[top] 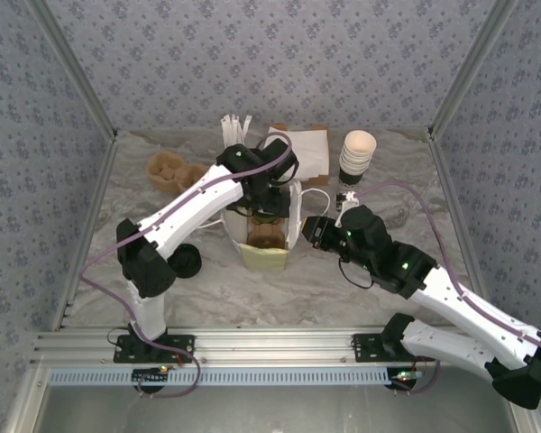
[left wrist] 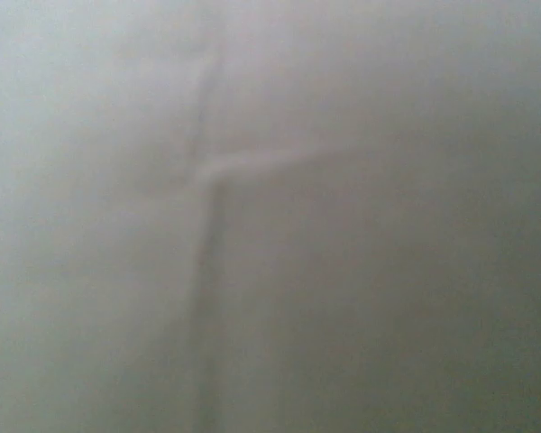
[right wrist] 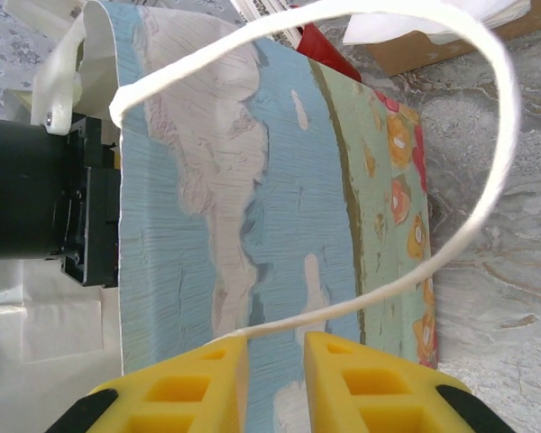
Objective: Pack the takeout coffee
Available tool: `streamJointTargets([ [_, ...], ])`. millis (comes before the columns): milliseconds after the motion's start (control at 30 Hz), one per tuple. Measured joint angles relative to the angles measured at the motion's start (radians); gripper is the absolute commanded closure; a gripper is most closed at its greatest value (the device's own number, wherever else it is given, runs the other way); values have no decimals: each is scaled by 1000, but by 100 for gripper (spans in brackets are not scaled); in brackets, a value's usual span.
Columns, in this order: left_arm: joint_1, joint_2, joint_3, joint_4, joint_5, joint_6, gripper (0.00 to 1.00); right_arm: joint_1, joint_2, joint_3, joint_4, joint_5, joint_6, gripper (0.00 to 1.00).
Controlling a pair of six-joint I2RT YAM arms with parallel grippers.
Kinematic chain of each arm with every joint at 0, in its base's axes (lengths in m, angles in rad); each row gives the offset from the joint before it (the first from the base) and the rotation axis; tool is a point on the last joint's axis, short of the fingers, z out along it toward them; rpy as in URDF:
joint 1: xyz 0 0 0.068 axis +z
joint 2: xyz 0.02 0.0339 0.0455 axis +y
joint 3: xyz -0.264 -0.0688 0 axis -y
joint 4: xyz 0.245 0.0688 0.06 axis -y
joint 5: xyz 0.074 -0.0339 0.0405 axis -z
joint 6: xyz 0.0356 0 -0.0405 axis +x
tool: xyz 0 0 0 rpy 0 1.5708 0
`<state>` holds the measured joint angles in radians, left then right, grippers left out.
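The paper bag stands open mid-table, a brown insert showing in its mouth. My left gripper reaches down into it; the left wrist view gives just a blurred pale creased bag wall, so its fingers are hidden. My right gripper is at the bag's right side. Its yellow fingertips stand slightly apart against the printed blue-green bag face, with the white cord handle crossing just above them. Part of a green cup is visible in the bag. A round black disc lies by the left arm's elbow; I cannot tell if it is the coffee's lid.
A stack of white paper cups stands at back right, a brown box with white napkins behind the bag, white sticks beside it, and brown cup carriers at back left. A red edge peeks behind the bag.
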<state>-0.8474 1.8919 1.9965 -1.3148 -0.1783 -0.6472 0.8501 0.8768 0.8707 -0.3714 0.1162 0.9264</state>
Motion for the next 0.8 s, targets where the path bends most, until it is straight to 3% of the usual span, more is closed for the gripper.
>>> streamJointTargets([
  [400,-2,-11,0,-4,37,28,1,-13,0,5,-18,-7,-8,73],
  [567,-10,-11,-27,2,52,45,1,-50,1,42,-44,-60,-21,58],
  [800,-12,-11,-38,2,66,71,1,-138,34,214,-127,-138,-115,51],
])
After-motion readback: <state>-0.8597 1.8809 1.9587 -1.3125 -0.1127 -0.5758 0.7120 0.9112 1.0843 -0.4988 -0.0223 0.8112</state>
